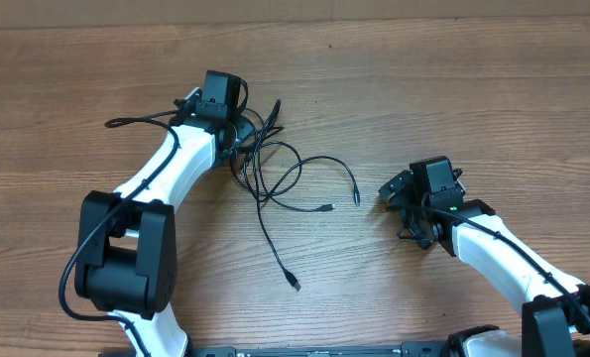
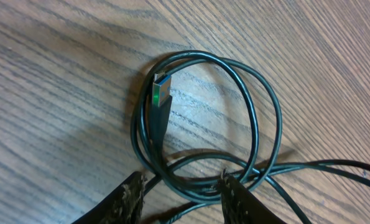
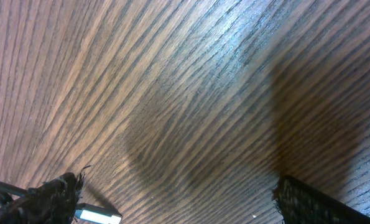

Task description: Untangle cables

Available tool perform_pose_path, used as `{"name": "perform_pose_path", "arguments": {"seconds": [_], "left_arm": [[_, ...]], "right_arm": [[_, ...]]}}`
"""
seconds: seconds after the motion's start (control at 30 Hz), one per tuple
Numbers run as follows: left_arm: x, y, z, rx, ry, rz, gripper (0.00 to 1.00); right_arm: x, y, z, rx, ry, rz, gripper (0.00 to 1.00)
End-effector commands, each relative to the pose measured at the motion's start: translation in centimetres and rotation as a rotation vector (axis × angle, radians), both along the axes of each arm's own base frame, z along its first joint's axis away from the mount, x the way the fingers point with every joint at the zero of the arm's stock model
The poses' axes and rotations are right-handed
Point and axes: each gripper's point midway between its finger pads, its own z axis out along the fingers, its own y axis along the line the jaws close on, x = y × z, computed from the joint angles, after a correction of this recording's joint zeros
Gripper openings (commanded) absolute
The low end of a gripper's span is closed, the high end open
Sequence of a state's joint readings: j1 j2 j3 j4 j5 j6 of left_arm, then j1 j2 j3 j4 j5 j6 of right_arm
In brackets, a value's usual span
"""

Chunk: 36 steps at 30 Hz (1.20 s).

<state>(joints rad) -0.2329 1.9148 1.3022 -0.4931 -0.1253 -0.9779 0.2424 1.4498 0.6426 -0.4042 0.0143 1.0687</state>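
On the table (image 1: pixel 453 79), just under the left wrist, the cables (image 1: pixel 255 159) lie bunched in loops, with loose ends trailing right and back toward the robot's base.
One silver-tipped plug (image 2: pixel 161 93) lies inside the coil, its long axis running straight away from the left gripper (image 2: pixel 183 186), tip pointing away from it. That gripper is partly spread, straddling loop strands without clamping them. The right gripper (image 3: pixel 172 196) gapes wide over bare wood, holding nothing, with another plug (image 3: pixel 101 216) just beside one finger.
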Motion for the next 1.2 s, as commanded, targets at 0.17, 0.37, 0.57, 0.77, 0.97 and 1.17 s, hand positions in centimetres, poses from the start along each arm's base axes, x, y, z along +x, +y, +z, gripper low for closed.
{"name": "perform_pose_path", "arguments": {"seconds": [0.17, 0.37, 0.57, 0.77, 0.97, 1.17], "left_arm": [[0.2, 0.6, -3.9, 0.02, 0.045, 0.042, 0.3], [0.1, 0.3, -3.9, 0.001, 0.054, 0.031, 0.04], [0.3, -2.0, 1.2, -0.073, -0.028, -0.144, 0.04], [-2.4, -2.9, 10.2, -0.091, -0.146, -0.301, 0.04], [-7.0, -3.5, 17.6, -0.173, -0.245, -0.37, 0.04], [-9.7, -4.1, 22.0, -0.179, -0.355, -0.482, 0.04]], "right_arm": [[-0.9, -0.4, -1.0, -0.022, 0.044, -0.001, 1.0], [-1.8, -0.6, -1.3, -0.029, 0.085, 0.0, 1.0], [-2.3, 0.3, -0.3, -0.024, 0.094, 0.145, 1.0], [-0.4, 4.5, 6.1, 0.114, -0.082, 0.426, 1.0], [-1.9, 9.8, 11.7, 0.422, -0.209, 0.615, 1.0], [-3.0, 11.4, 13.2, 0.546, -0.219, 0.683, 1.0]]}}
